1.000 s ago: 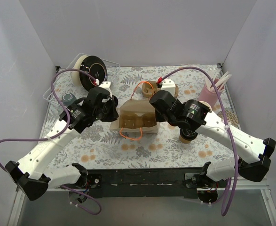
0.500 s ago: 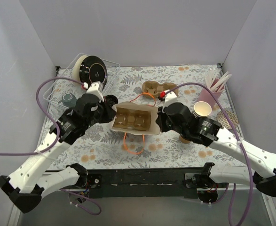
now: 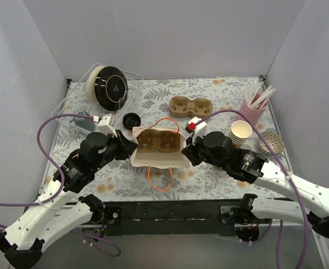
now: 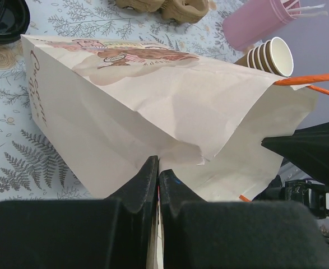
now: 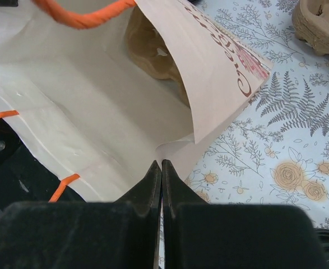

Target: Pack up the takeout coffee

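A white paper bag (image 3: 158, 159) with orange handles stands open at the table's middle, with a brown cup carrier (image 3: 160, 141) inside it. My left gripper (image 3: 132, 147) is shut on the bag's left edge. In the left wrist view my left gripper (image 4: 157, 168) pinches the paper of the bag (image 4: 153, 106). My right gripper (image 3: 186, 152) is shut on the bag's right edge. In the right wrist view my right gripper (image 5: 161, 168) pinches the bag's rim (image 5: 69, 117), and the carrier (image 5: 153, 56) shows inside. The takeout coffee is partly in view under the right arm.
A second carrier (image 3: 190, 106) lies behind the bag. A loose black lid (image 3: 131, 120) lies at its back left. A stack of paper cups (image 3: 241, 133) and a pink cup of straws (image 3: 253, 112) stand right. Black plates in a clear rack (image 3: 111, 87) and a mug (image 3: 83, 119) are back left.
Both grippers have drawn the bag toward the near edge, holding its two sides. The arms have pulled back, uncovering the stack of paper cups.
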